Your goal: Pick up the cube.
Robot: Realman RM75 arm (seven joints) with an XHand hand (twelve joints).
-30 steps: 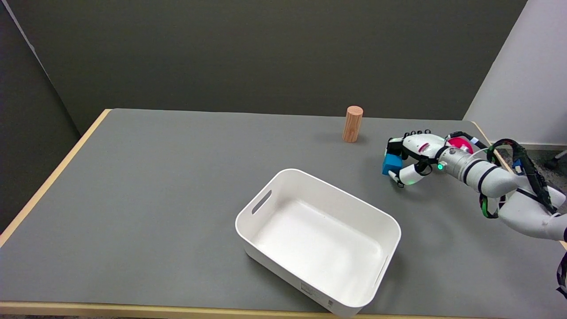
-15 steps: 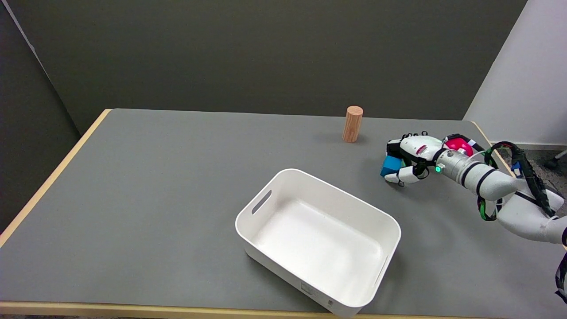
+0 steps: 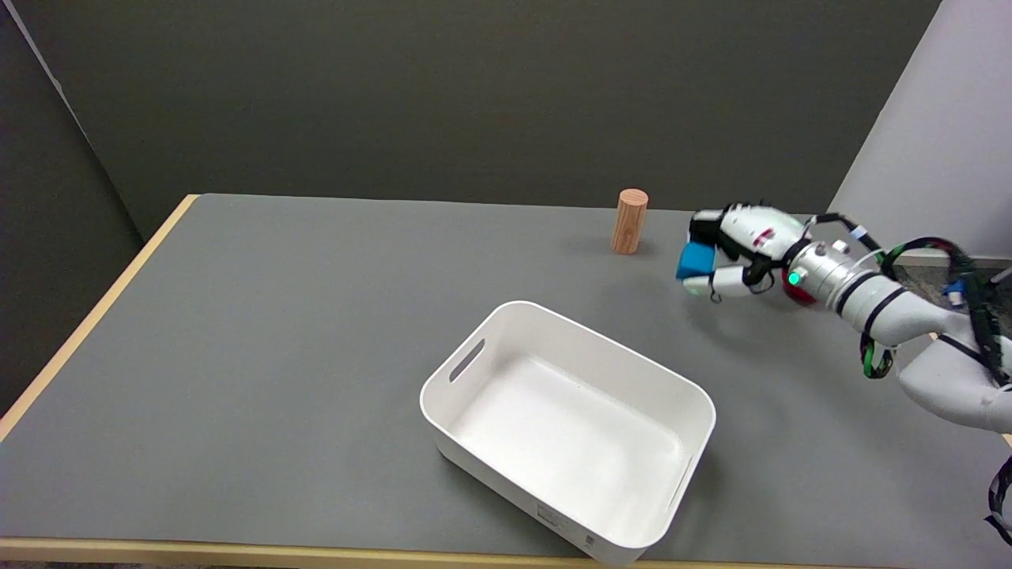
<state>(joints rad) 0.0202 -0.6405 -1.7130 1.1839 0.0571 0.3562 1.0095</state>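
Cube (image 3: 696, 259) pinched in right hand (image 3: 735, 253), looks off the table (image 3: 316, 316) | wood cylinder (image 3: 629, 221) just left | white bin (image 3: 569, 431) nearer camera

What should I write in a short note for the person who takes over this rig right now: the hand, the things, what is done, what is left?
Right hand: its fingers grip the blue cube, thumb underneath.
Cube: held at the table's far right, and it looks lifted off the grey table, with a shadow below it.
Wooden cylinder: upright, just left of the hand, not touching it.
White bin: nearer the camera, nothing visible inside.
Done: cube gripped and apparently raised.
Left: probably only to keep the grip steady and stay clear of the cylinder.
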